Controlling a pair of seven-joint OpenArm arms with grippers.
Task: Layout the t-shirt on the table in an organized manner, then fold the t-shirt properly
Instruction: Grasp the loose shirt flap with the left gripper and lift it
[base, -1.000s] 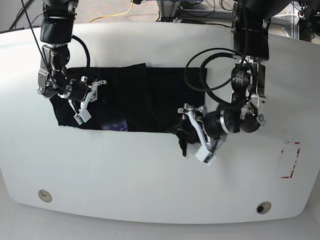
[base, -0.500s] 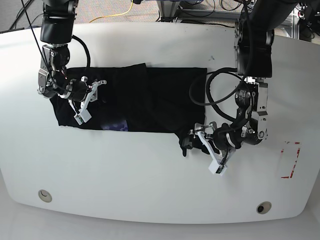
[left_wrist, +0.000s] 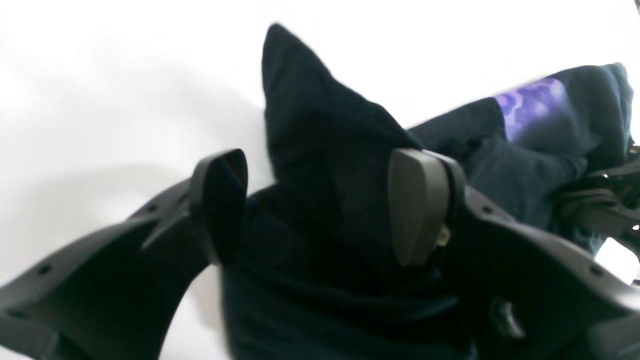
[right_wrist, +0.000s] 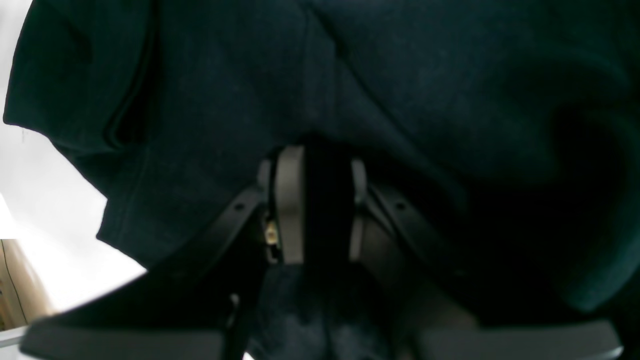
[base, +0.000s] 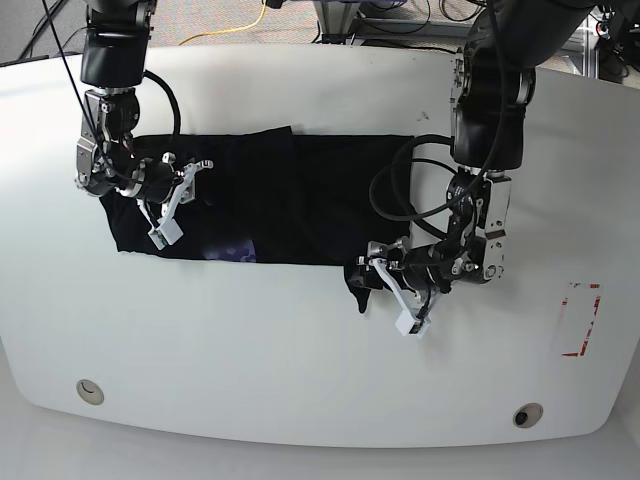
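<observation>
The black t-shirt (base: 270, 195) lies in a long, flat strip across the middle of the white worktop (base: 300, 350). A little purple print (base: 232, 250) peeks out at its near edge. One small corner of the cloth (base: 360, 285) sticks out past that edge, like a tail.

The left gripper (base: 392, 295) is right at that corner. Its jaws are wide apart, with the pointed bit of cloth standing up between them in the wrist view. One pad (left_wrist: 417, 207) is just beside the cloth. The jaws do not pinch it yet.

A second ago this arm was a bit higher up over the shirt. Then it swung out to the near side. Now it has come back in and points at the loose corner. I think it is lining up to grab that corner, so it can pull it straight or tuck it in.

The right gripper (base: 172, 205) has not moved at all. Its jaws are nearly closed and squeeze a fold of the shirt near the other end. This holds the shirt steady.

The shirt looks mostly laid out, but the folding is not finished yet.
</observation>
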